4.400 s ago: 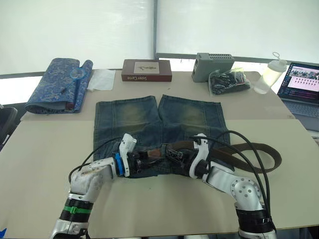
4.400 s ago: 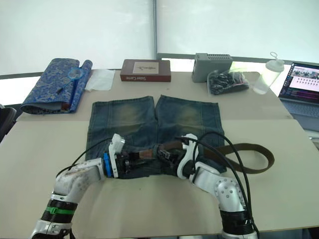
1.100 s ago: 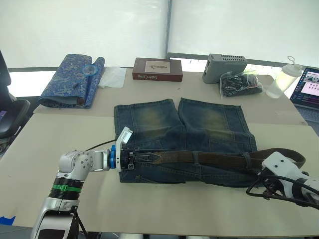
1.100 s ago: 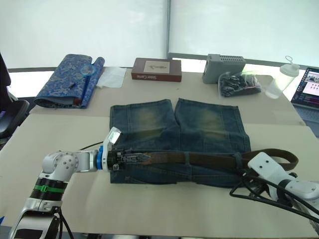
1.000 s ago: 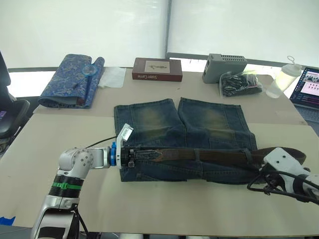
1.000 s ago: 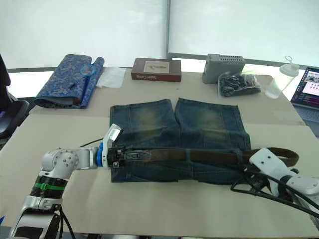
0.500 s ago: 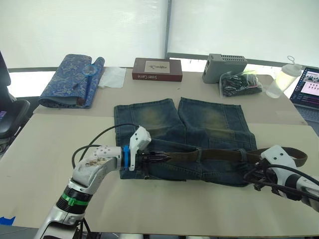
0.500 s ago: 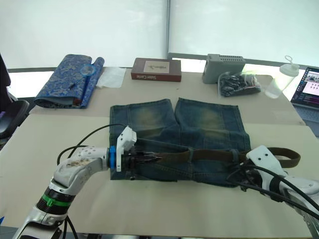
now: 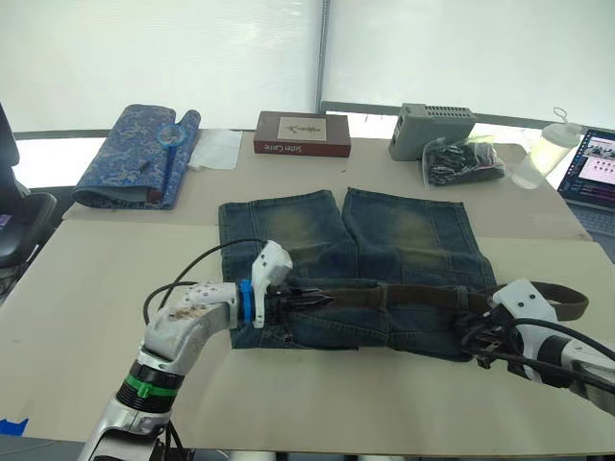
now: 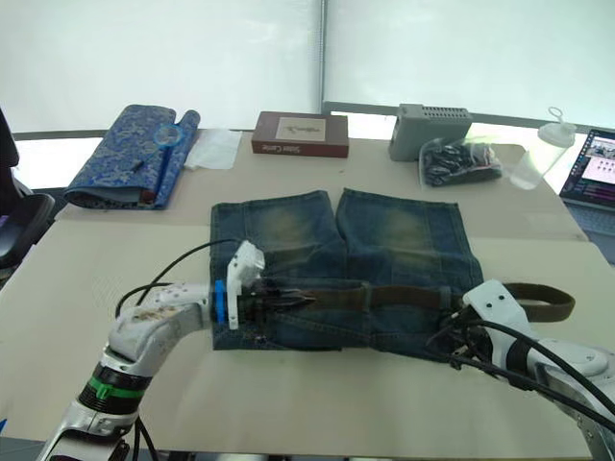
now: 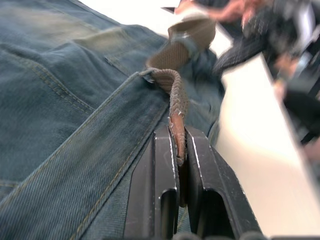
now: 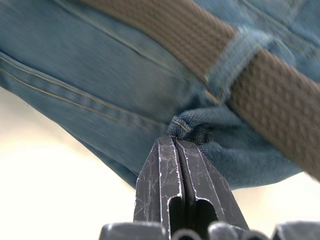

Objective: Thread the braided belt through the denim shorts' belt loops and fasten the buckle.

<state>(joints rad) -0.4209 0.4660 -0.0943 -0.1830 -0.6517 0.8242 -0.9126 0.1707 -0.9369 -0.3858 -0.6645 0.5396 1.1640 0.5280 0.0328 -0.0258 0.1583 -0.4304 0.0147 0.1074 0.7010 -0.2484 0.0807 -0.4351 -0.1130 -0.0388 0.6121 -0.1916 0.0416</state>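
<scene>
Belt's through the belt loops (image 12: 226,70) along the waistband of the denim shorts (image 9: 384,230) on the table, left gripper (image 11: 178,150) clenched on the braided belt (image 9: 413,297) tip, right gripper (image 12: 175,142) pinching denim, fastening still to do

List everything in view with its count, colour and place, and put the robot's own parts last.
denim shorts: one, faded blue, flat at the table's middle, legs pointing away from the robot.
braided belt: one, dark brown, along the waistband, looping off to the robot's right.
belt loops: small blue strips on the waistband; at least two cross the belt.
fabric roll: one, blue patterned, far left.
book: one, dark red, far middle.
box: one, grey, far right.
bag: one, clear with dark contents, beside the box.
bottle: one, translucent, far right.
laptop: one, open, right edge.
table: beige.
left gripper: black, shut on the belt's tip.
right gripper: black, shut on the shorts' waistband corner.
</scene>
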